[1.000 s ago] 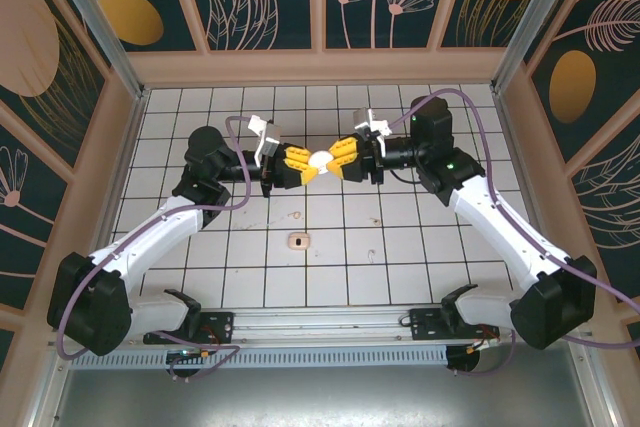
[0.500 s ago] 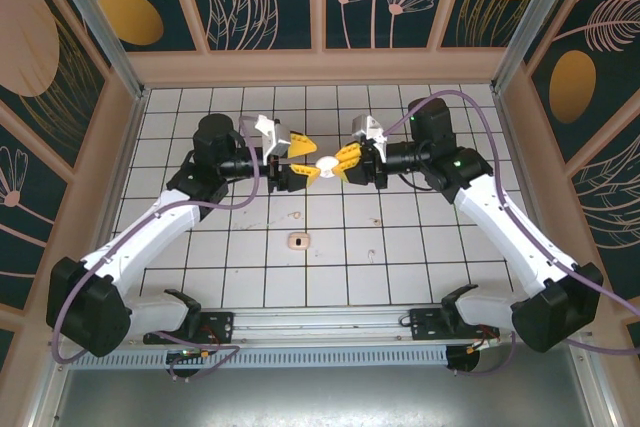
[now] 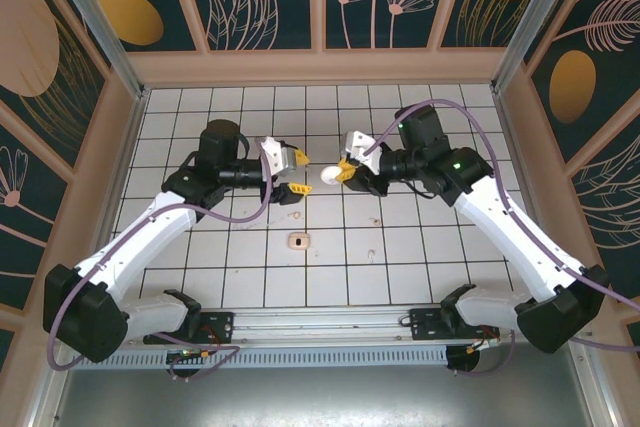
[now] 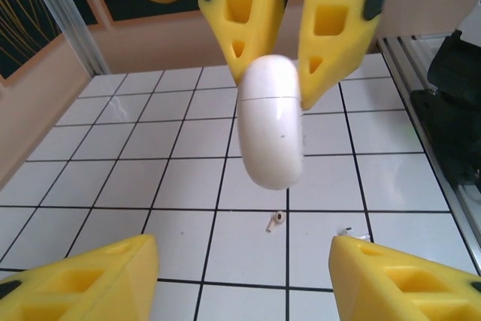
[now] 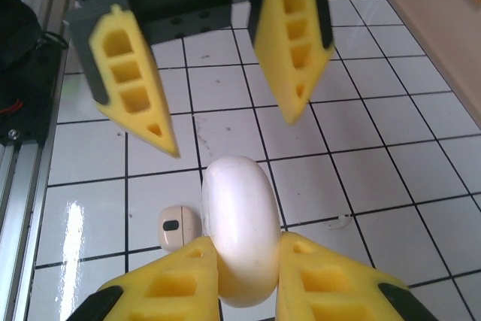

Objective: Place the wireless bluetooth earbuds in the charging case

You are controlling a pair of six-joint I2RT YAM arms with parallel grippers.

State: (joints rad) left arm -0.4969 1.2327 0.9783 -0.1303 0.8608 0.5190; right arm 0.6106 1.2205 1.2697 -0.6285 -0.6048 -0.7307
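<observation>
The right claw (image 3: pixel 340 173) was seen closed on a white rounded piece (image 3: pixel 327 176). The piece was pinched on both sides by the yellow fingers (image 5: pixel 176 283) and was held up above the table (image 3: pixel 400 277), about halfway between the left and right edges. A thin line could be seen running around the piece (image 4: pixel 270 122) in the left wrist view, where it stuck out from the right claw (image 4: pixel 274 73).

The left claw (image 3: pixel 300 173) was seen open about halfway, and nothing was held in it. It was pointed at the white piece and was close to it. Whether they touched could not be told. In the right wrist view the left claw (image 5: pixel 229 125) was seen past the white piece (image 5: pixel 239 231).

The charging case (image 3: pixel 296 241) was left lying on the white tiles, nearer the near edge of the table than the claws and a little left of the middle. It was not touched by either claw. In the right wrist view the charging case (image 5: pixel 179 228) was seen just beside the held piece, down on the tiles. A tiny earbud (image 4: pixel 275 220) was seen lying on a tile in the left wrist view.
</observation>
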